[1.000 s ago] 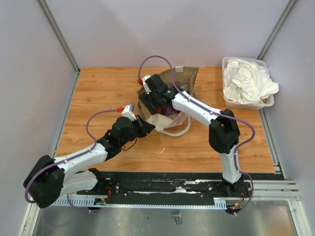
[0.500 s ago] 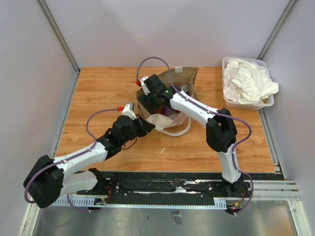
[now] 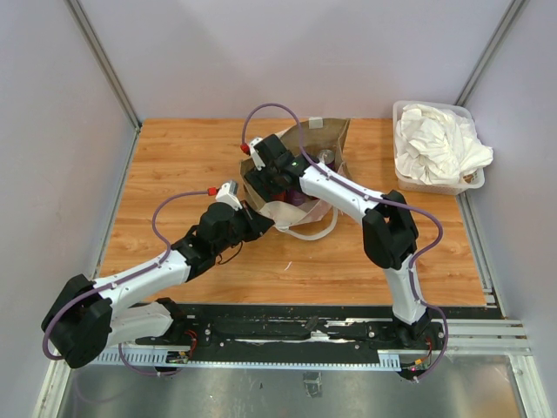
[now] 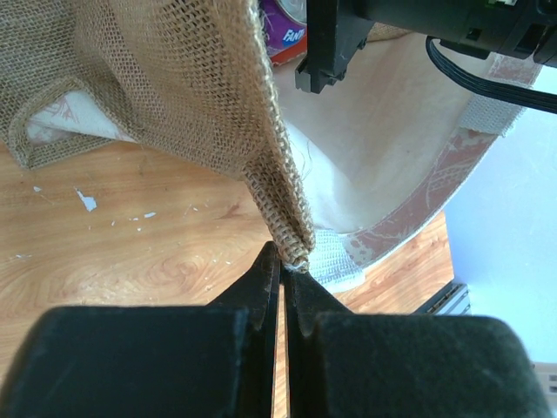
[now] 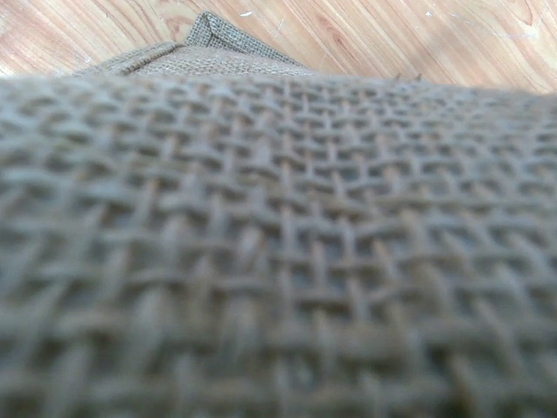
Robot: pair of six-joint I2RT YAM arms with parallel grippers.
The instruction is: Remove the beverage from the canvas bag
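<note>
Burlap bag (image 3: 324, 137) sits mid-table (image 3: 191, 157), toward back, mouth open. Your left gripper (image 4: 283, 261) clamps tight on bag rim. Your right gripper (image 3: 271, 178) reaches into mouth; finger spread not discernible, its camera shows mostly weave. Purple can (image 4: 280, 26) inside bag.

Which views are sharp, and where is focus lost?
Top external: evenly lit, sharp throughout. Left wrist: canvas bag weave crisp, left pincer dark with little detail. Right wrist: weave fills most of the frame, blurred by closeness; only the table strip above is sharper.
</note>
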